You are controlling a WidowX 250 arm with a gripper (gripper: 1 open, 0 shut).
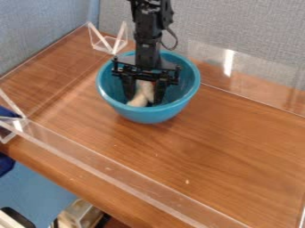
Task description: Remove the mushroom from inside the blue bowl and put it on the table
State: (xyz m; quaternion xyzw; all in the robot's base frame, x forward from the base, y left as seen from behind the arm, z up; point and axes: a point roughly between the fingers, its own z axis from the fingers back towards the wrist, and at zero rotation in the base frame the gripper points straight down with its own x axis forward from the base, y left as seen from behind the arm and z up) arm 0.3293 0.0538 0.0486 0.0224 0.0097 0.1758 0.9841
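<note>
The blue bowl (152,113) stands on the table (191,147) at the back, left of centre. My gripper (144,90) reaches straight down into it from above. Its dark fingers (127,85) stand close on either side of the mushroom (139,98), whose white stem shows low between them on the bowl's floor. The orange-brown cap is hidden behind the fingers. At this size I cannot make out whether the pads press on the mushroom.
Low clear acrylic walls edge the table: one along the front (107,169), one at the back right (256,76), and a corner piece behind the bowl (110,40). Bare wood lies right of and in front of the bowl.
</note>
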